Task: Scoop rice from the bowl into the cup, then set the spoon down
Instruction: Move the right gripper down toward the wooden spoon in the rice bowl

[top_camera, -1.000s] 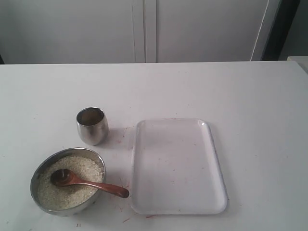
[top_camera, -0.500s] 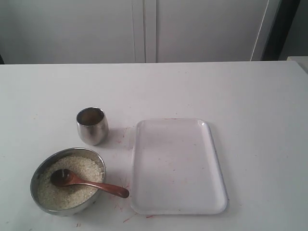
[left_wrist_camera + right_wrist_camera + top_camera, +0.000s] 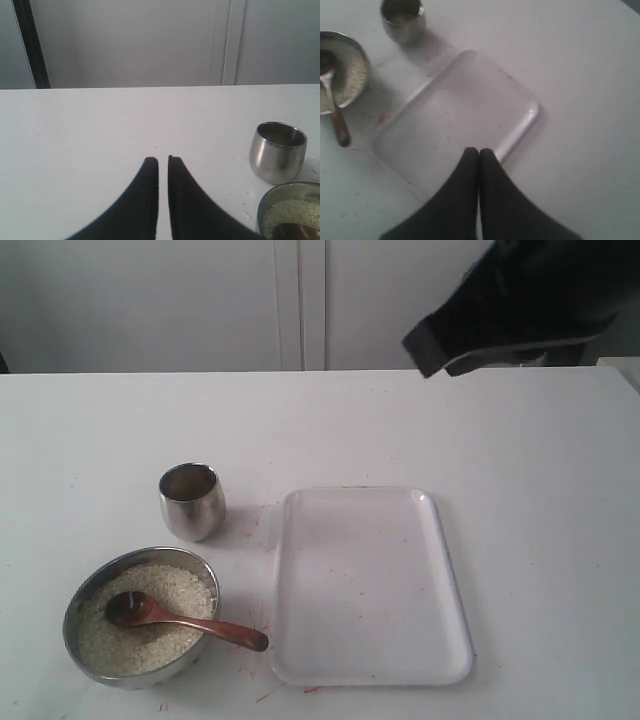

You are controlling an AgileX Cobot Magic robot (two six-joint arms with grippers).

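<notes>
No text, label, brand, number or sign can be read on anything here

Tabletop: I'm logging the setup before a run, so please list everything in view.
Table: one, white, bearing everything.
Bowl: one, steel, near left.
Rice: one heap, off-white, in the bowl.
Spoon: one, reddish-brown wood, head in the rice, handle over the rim toward the tray.
Cup: one, shiny steel, upright behind the bowl.
Tray: one, white, right of bowl and cup.
Doors: white, behind the table.
Right arm: one, dark, blurred, upper right.
Left claw: one, black, slightly open, above the table near the cup.
Right claw: one, black, shut, above the tray's edge.
</notes>
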